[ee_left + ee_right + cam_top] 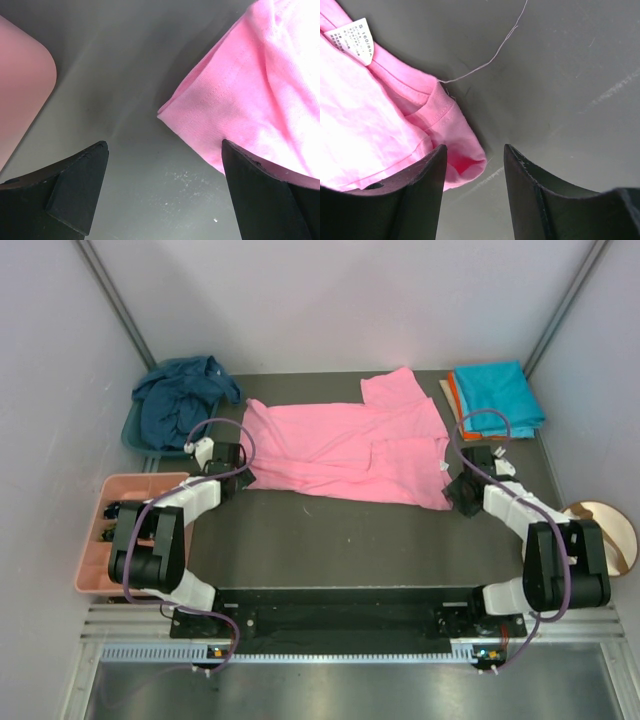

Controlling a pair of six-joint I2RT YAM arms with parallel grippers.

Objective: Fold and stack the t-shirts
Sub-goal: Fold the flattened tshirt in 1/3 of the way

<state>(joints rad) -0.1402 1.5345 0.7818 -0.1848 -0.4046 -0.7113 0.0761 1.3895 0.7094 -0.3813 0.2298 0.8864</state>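
A bright pink t-shirt (340,450) lies spread across the middle of the dark table. My left gripper (232,472) hangs open at its left edge; in the left wrist view a pink corner (260,90) reaches to the right finger, with bare table between the jaws (164,145). My right gripper (462,490) is open at the shirt's near right corner. The pink hem tip (465,150) lies between the jaws (475,147), ungripped. A dark navy t-shirt (180,400) is heaped at the back left. A folded turquoise t-shirt (497,392) rests on an orange one (455,395) at the back right.
The navy shirt sits in a teal basin (135,435). A salmon-pink compartment tray (95,540) stands by the left arm, its corner (20,85) close to the left fingers. A round tan-rimmed basket stands at the right edge. A loose thread (490,60) trails from the hem.
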